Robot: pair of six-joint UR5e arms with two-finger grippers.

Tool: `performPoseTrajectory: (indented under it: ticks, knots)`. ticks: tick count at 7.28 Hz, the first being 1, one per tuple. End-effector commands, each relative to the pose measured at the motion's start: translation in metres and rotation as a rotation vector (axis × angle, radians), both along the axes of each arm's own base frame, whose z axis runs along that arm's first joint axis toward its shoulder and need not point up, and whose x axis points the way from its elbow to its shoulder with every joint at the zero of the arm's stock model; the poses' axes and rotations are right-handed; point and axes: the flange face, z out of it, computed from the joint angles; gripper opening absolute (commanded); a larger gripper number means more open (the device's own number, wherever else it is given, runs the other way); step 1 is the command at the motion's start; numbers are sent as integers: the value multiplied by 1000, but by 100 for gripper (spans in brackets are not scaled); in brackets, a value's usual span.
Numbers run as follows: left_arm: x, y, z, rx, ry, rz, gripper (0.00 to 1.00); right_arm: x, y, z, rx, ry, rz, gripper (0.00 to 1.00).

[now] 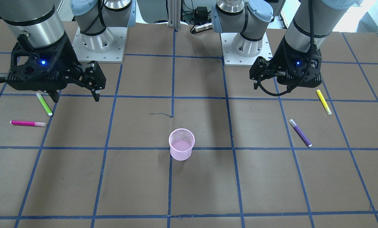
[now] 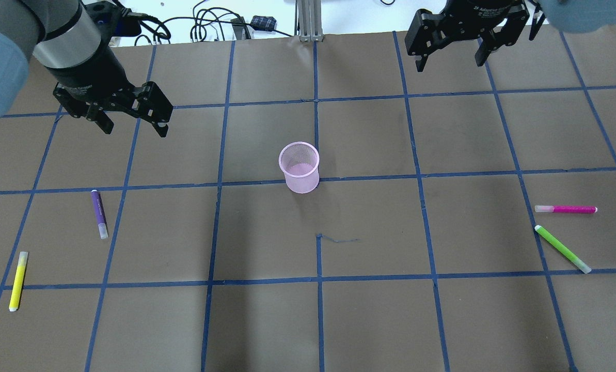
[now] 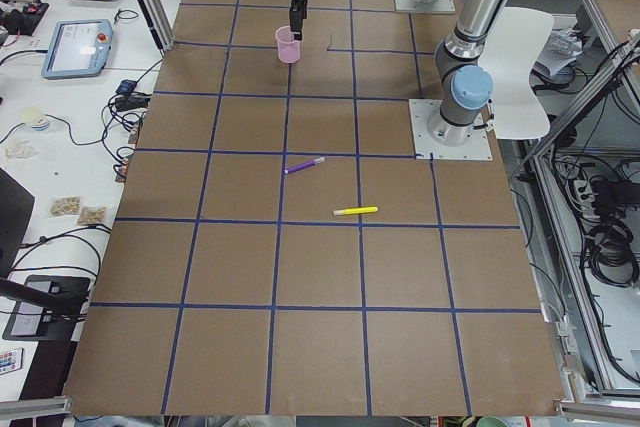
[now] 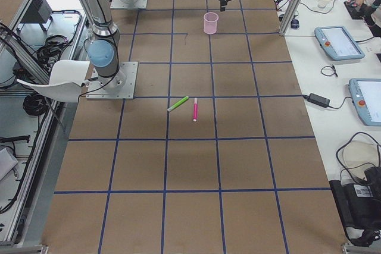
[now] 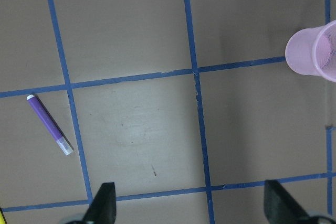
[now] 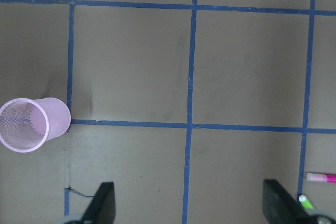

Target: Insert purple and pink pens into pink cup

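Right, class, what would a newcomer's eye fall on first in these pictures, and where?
The pink cup stands upright and empty at the middle of the table. Four pens lie flat: the purple pen and yellow pen on the robot's left, the pink pen and green pen on its right. The left hand and right hand hang open above the table, holding nothing.

Your worktop [image 2: 369, 320] is plain brown, crossed by a grid of blue tape lines [image 2: 318, 279]. The mesh cup [image 2: 299, 168] at its middle is pale pink with a fine net pattern. On the left, the purple pen [image 2: 99, 214] has a whitish cap and the yellow pen [image 2: 18, 281] a paler end. On the right, the pink pen [image 2: 566, 209] is magenta with a pale cap, and the green pen [image 2: 562, 249] is bright lime. The left pincer [image 2: 134, 130] and right pincer [image 2: 449, 64] are black.
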Motion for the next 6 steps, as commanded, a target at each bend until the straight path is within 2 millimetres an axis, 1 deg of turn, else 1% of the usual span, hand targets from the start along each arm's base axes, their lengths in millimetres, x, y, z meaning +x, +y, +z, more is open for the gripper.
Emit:
performPoseTrajectory:
  ticks: [1,6]
  knots:
    - [1,2,-3,6,0,3,100,-1,0,2,-12,2,6,100]
    - [2,1,-3,6,0,3,100,0,5,11,-29,-1,11,100]
